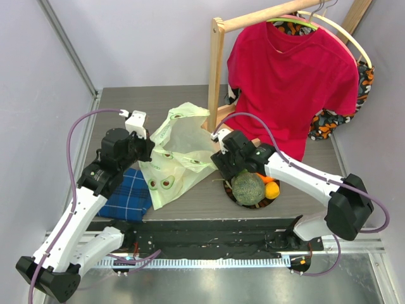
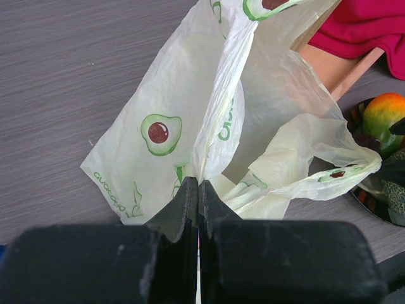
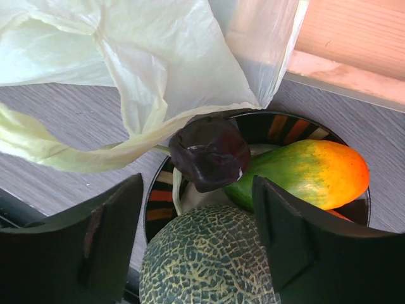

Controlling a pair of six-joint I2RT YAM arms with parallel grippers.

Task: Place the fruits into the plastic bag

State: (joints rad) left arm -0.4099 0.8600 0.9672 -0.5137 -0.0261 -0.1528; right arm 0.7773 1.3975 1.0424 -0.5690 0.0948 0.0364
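The pale yellow-green plastic bag (image 1: pixel 177 152) with avocado prints lies crumpled mid-table; it also shows in the left wrist view (image 2: pixel 209 120). My left gripper (image 2: pixel 199 183) is shut, pinching a fold of the bag at its left edge. The netted melon (image 1: pixel 247 187) sits on the dark patterned plate (image 1: pixel 229 192) with an orange (image 1: pixel 272 190). In the right wrist view the melon (image 3: pixel 209 259), a dark purple piece (image 3: pixel 210 152) and a green-to-orange piece (image 3: pixel 297 171) lie on the plate (image 3: pixel 158 196). My right gripper (image 3: pixel 197 221) is open just above the melon. A bag handle (image 3: pixel 76 155) drapes to the plate's rim.
A blue plaid cloth (image 1: pixel 130 193) lies under my left arm. A wooden rack (image 1: pixel 216 76) holding a red T-shirt (image 1: pixel 294 82) stands right behind the plate. The rack's wooden base (image 3: pixel 348 57) is close beyond my right gripper.
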